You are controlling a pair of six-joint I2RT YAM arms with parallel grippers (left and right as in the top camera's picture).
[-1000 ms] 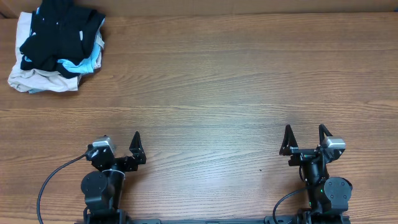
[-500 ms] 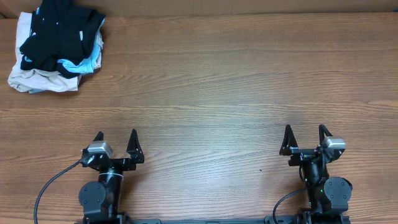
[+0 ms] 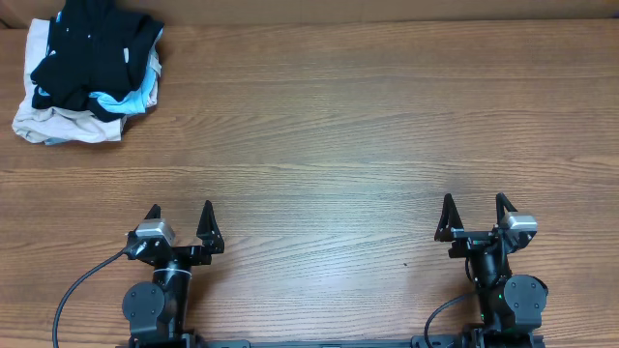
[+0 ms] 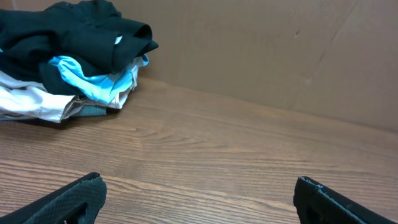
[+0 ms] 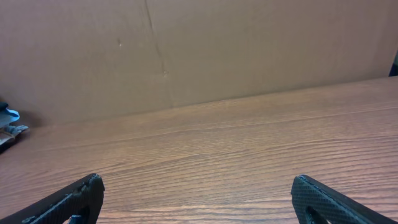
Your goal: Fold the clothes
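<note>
Look for the black T-shirt (image 3: pixel 92 43) at the far left corner of the surface (image 3: pixel 338 126), crumpled on top of a light blue shirt (image 3: pixel 145 92) and a beige garment (image 3: pixel 58 124). Note the left end effector (image 3: pixel 180 210) and right end effector (image 3: pixel 474 200) parked at the near edge, fingers spread wide, gripping nothing, well apart from the heap.

Risk of pinching too deep and dragging the blue layer along. Hard to tell where hem or collar lies in the bunched folds, so possibly a mid-body grab, lifting a knot instead of an edge. With one-sided pulling, likely to slide the whole pile.
</note>
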